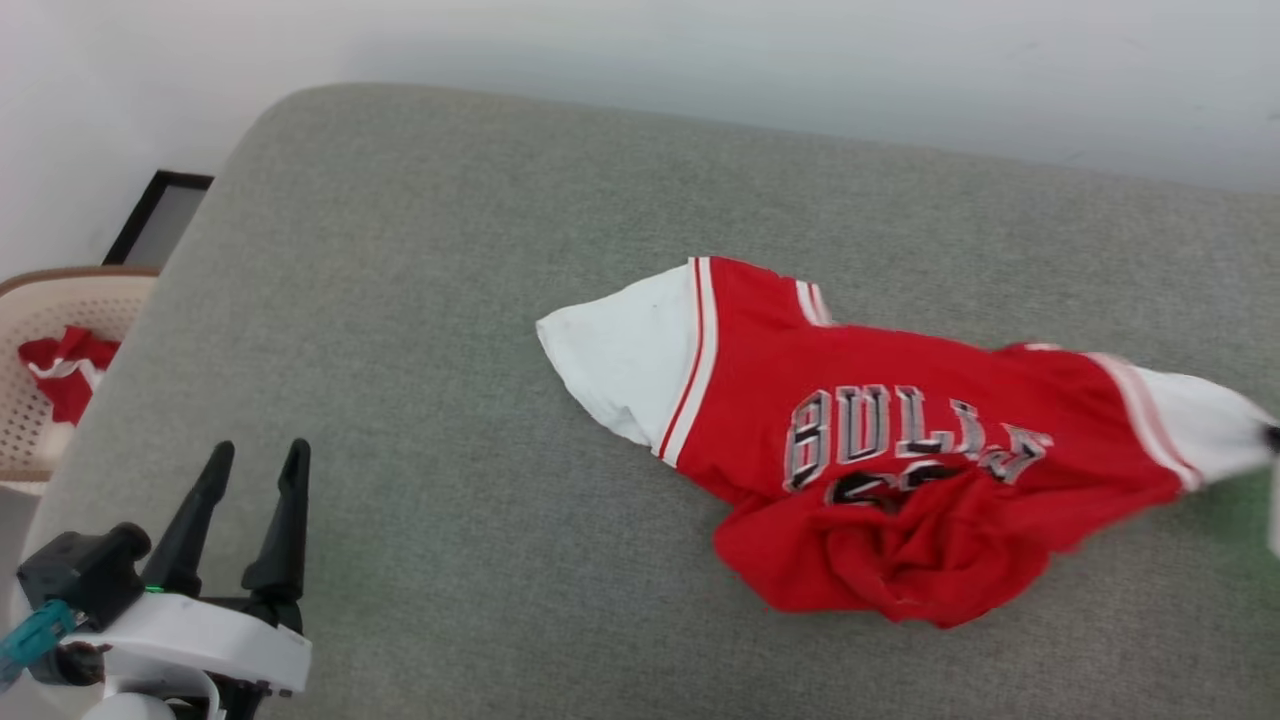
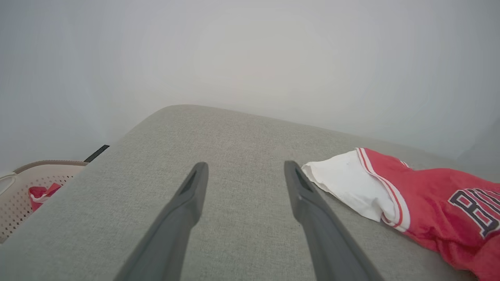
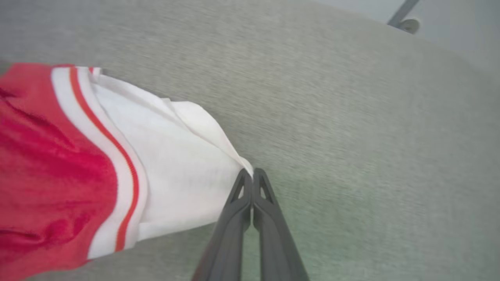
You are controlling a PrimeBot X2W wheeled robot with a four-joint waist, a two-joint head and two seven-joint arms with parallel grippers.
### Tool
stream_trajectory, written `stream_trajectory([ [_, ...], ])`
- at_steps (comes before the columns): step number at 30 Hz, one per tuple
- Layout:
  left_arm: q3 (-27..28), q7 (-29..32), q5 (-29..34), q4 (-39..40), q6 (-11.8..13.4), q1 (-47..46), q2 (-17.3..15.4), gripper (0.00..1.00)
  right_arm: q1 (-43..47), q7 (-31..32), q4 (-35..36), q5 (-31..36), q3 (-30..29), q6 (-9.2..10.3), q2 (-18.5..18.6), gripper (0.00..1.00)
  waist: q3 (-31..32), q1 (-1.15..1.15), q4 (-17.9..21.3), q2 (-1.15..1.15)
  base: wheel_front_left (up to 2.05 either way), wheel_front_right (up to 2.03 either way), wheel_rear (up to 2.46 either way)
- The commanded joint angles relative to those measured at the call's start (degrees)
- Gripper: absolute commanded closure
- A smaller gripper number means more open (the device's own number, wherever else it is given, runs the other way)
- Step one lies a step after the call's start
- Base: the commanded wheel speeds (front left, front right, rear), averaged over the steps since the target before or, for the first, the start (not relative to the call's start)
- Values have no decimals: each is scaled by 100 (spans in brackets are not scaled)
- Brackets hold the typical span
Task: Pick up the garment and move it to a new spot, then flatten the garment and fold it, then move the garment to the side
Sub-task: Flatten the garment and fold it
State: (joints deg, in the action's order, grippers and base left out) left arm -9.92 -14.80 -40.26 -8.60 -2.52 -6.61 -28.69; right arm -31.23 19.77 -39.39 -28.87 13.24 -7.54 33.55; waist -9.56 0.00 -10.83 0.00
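The garment, a red jersey T-shirt with white sleeves and "BULLS" lettering, lies crumpled on the grey cushion, its lower hem bunched up in front. In the right wrist view my right gripper is shut on the edge of the garment's white sleeve, pinching the cloth at its fingertips. That same sleeve is drawn out toward the head view's right edge. My left gripper stands open at the lower left, well clear of the garment, nothing between its fingers.
A beige perforated basket with a red-white cloth bundle sits off the cushion's left edge, beside a dark-framed panel. A pale wall rises behind the cushion. A grey leg with a caster shows beyond the cushion.
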Motion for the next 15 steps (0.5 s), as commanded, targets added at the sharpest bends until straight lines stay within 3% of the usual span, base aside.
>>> stream_trajectory([
  [1, -4, 0, 20, 15, 28, 47, -4, 0, 132, -10, -44, 67, -166, 10, 73, 100, 14, 0, 35, 0, 0, 0, 0],
  [7, -48, 14, 3, 9, 23, 21, 9, 0, 571, 119, -234, 286, -637, 10, -32, 100, 8, 0, 61, 0, 0, 0, 0],
  [13, -88, 54, -21, -44, -15, -40, -23, 0, 734, 104, -387, 374, -807, 8, -402, 100, 31, 0, 101, 0, 0, 0, 0],
  [14, -95, 59, -17, -45, -21, -47, -40, 0, 706, 95, -354, 408, -803, 8, -446, 82, 48, 0, 123, 0, 0, 0, 0],
  [15, -104, 97, -23, -36, -29, -63, -55, 0, 679, 89, -314, 425, -815, 8, -480, 57, 65, 0, 145, 0, 0, 0, 0],
])
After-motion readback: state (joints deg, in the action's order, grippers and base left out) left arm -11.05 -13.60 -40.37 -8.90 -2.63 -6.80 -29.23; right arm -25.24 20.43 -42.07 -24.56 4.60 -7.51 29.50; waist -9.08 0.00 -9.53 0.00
